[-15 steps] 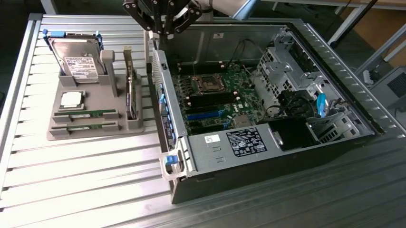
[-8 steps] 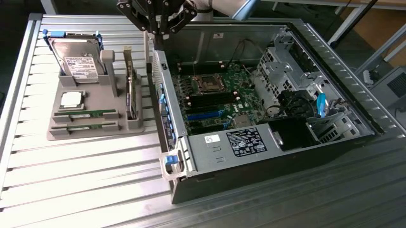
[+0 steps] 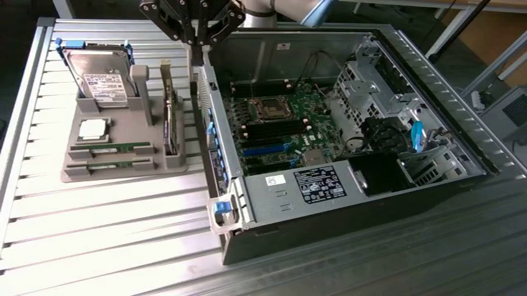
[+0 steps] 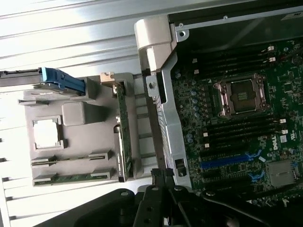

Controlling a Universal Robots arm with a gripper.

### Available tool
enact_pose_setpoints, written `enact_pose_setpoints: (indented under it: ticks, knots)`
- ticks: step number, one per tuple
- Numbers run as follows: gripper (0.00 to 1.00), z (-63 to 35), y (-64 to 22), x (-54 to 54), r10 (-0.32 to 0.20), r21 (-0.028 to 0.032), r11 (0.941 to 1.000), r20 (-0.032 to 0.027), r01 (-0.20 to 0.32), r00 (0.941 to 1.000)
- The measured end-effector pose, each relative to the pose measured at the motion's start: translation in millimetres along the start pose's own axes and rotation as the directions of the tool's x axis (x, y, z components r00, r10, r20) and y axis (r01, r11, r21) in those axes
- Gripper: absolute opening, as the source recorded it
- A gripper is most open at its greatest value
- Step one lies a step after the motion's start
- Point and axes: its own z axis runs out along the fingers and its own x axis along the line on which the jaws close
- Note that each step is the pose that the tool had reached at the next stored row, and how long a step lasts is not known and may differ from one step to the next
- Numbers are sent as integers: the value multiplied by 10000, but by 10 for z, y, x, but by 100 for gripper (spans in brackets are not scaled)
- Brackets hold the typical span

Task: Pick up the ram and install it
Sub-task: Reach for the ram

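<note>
Two ram sticks (image 3: 111,149) lie flat in the front slots of a grey holder (image 3: 123,176) at the exterior view's left; the nearer stick (image 3: 111,165) shows as a green strip (image 4: 71,178) in the wrist view. My gripper (image 3: 197,41) hangs high above the gap between the holder and the open computer case (image 3: 346,203), over the case's side wall. Its fingers (image 4: 158,177) are shut together with nothing between them. Inside the case, the motherboard (image 3: 284,132) has black memory slots (image 4: 236,127) beside the bare CPU socket (image 4: 240,94).
The holder also carries a hard drive (image 3: 103,77), a square silver CPU (image 3: 92,128) and an upright expansion card (image 3: 170,117). The case holds drive cages (image 3: 371,80), a power supply (image 3: 317,185) and cables. Everything stands on a ribbed metal table (image 3: 107,234).
</note>
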Motion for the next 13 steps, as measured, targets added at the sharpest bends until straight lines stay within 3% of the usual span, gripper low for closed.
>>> enact_pose_setpoints:
  ticks: [13]
  knots:
    - [9,-7,-36,210,-2,57,10000,10,2,10000]
